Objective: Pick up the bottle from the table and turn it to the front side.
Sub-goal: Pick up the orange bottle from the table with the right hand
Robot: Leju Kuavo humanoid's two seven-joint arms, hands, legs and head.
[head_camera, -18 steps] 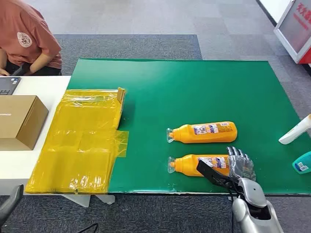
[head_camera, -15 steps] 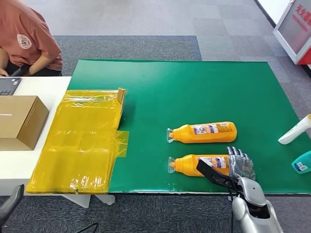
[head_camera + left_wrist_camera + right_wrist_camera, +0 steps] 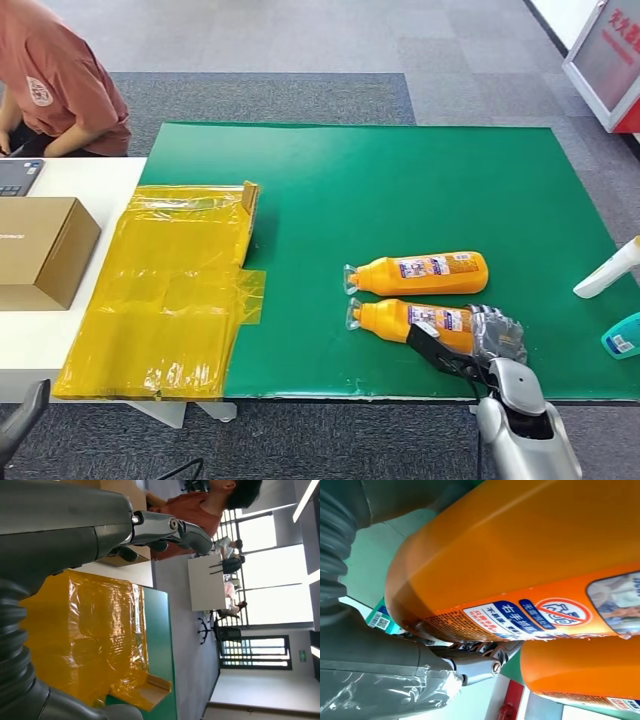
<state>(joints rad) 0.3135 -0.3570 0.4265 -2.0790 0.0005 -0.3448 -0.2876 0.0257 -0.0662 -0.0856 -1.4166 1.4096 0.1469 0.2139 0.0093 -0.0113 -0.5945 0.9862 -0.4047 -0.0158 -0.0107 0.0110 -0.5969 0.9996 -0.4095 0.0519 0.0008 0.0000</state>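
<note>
Two orange bottles lie side by side on the green mat (image 3: 340, 180), caps pointing left. My right hand (image 3: 492, 340) grips the nearer bottle (image 3: 400, 320) around its base end, thumb along the front, fingers wrapped over the back. That bottle sits close to the far bottle (image 3: 419, 272), label side up. The right wrist view shows the held bottle (image 3: 516, 545) against my fingers (image 3: 482, 660), with the other bottle (image 3: 580, 670) beyond. My left hand (image 3: 56, 535) hangs off the table's left front with fingers apart, holding nothing.
Yellow plastic sheets (image 3: 173, 290) cover the mat's left end. A cardboard box (image 3: 38, 245) and a laptop (image 3: 15, 175) sit on the white table, where a person (image 3: 60, 90) leans in. A white bottle (image 3: 607, 270) and a teal bottle (image 3: 623, 335) lie at the right edge.
My right hand has carried the nearer bottle away from the table's front edge, closer to the far bottle. The person at the left has shifted slightly.
</note>
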